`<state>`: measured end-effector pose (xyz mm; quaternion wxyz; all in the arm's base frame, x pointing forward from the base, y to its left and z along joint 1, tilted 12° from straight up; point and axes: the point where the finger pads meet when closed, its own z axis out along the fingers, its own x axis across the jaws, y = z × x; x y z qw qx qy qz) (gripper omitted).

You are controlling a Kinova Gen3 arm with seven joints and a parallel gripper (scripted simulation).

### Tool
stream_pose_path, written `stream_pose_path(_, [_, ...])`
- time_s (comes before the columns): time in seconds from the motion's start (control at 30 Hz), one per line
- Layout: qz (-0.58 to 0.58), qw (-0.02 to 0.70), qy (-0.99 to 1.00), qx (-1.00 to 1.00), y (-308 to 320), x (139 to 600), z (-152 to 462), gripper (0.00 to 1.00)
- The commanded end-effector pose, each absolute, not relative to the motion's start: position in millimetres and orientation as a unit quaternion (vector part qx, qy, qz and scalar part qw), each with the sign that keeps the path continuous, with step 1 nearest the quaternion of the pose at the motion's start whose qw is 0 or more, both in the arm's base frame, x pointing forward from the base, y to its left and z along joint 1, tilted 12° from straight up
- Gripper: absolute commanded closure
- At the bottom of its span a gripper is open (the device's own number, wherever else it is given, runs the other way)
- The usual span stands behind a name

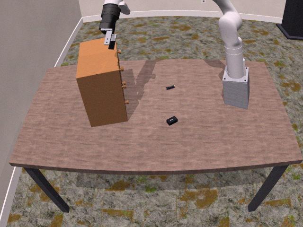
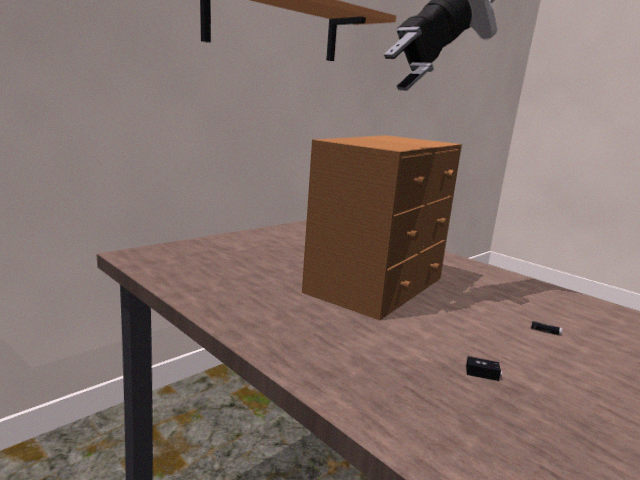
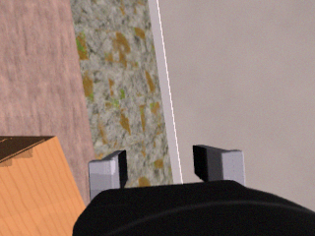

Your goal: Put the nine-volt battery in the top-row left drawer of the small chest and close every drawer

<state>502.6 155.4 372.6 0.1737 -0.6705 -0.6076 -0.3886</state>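
Note:
The nine-volt battery [image 1: 172, 120] [image 2: 483, 367], a small black block, lies on the table [image 1: 73, 146] [image 2: 258, 289] in front of the chest, well apart from it. The orange wooden chest [image 1: 97, 73] [image 2: 351, 217] [image 3: 34, 197] stands upright with all drawers looking pushed in. The knob of the top-row left drawer [image 2: 418, 179] faces the table's middle. My gripper [image 1: 110, 41] [image 2: 408, 64] [image 3: 160, 161] is open and empty. It hangs high in the air above the chest's top, tilted, far from the battery.
A thin black cylinder [image 1: 170, 87] [image 2: 545, 327] lies on the table beyond the battery. The arm's grey base block [image 1: 236, 90] stands at the table's far right. A wall shelf [image 2: 330, 7] hangs above and behind the chest. A wall runs close to the chest's back.

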Motion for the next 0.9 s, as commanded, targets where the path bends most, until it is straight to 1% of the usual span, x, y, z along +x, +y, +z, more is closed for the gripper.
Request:
stream_pose_path(0.0, [-0.337,0.123,-0.647,-0.673,162.0,452.1,366.3,0.0])
stream_pose_path(0.17, [-0.235,0.056,-0.682,-0.69,134.7,384.7,326.8,0.0])
stream_pose_path(0.3, [-0.167,0.007,-0.694,-0.7,106.6,342.6,305.7,0.0])
stream_pose_path(0.37, [-0.167,0.007,-0.694,-0.7,106.6,342.6,305.7,0.0])
stream_pose_path(0.5, [-0.114,-0.034,-0.696,-0.708,80.5,310.9,293.0,0.0])
stream_pose_path(0.63, [-0.077,-0.065,-0.695,-0.712,60.3,288.9,286.2,0.0])
stream_pose_path(0.87, [-0.047,-0.091,-0.691,-0.716,42.5,270.6,281.9,0.0])
